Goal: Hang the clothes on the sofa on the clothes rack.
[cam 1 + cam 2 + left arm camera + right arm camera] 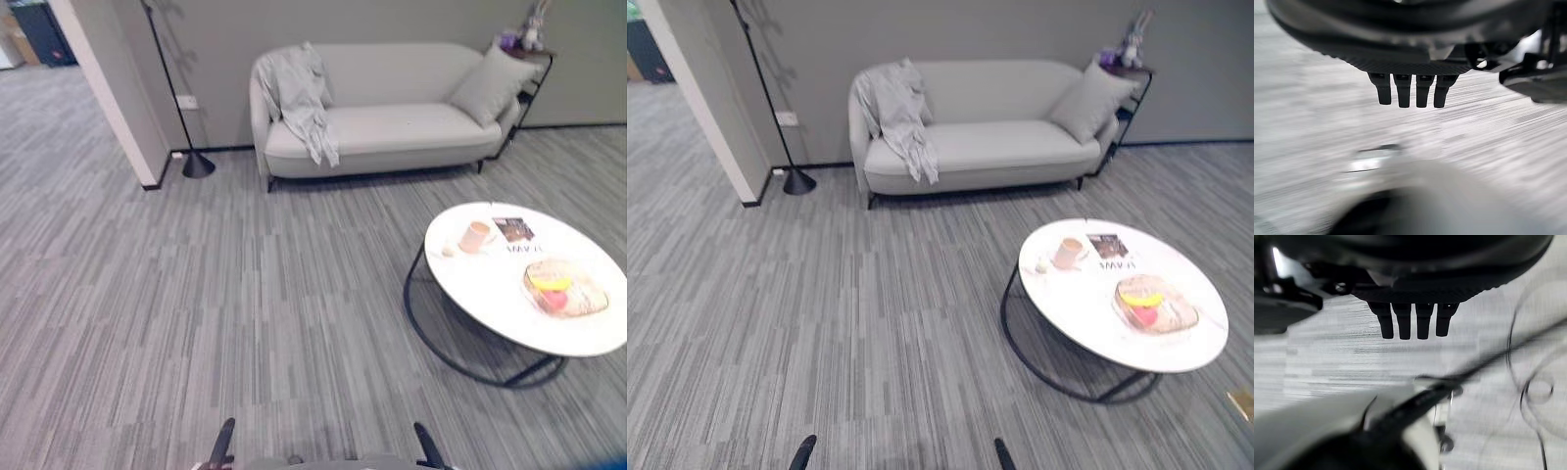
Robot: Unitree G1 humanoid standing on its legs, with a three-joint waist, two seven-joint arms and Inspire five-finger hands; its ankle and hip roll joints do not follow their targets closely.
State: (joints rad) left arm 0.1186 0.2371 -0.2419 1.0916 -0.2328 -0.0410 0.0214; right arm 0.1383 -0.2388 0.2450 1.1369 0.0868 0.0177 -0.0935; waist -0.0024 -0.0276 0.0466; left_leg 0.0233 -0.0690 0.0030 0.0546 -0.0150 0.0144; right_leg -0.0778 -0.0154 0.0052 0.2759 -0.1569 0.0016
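Observation:
A light grey garment (302, 99) hangs over the left arm and backrest of a pale sofa (402, 127) against the far wall. It trails down over the seat's front edge. Left of the sofa stands a thin black pole (168, 86) on a round base (197, 164). My left hand (1410, 90) hangs over the carpet with its fingers straight and holds nothing. My right hand (1413, 322) hangs the same way, open and empty. Both hands are far from the sofa.
A round white coffee table (490, 294) on a black ring frame stands at the right, carrying a cup (476, 236), a booklet and a fruit bowl (563, 290). A cushion (490, 86) leans at the sofa's right end, beside a dark side shelf. A wall corner (118, 98) juts out at the left.

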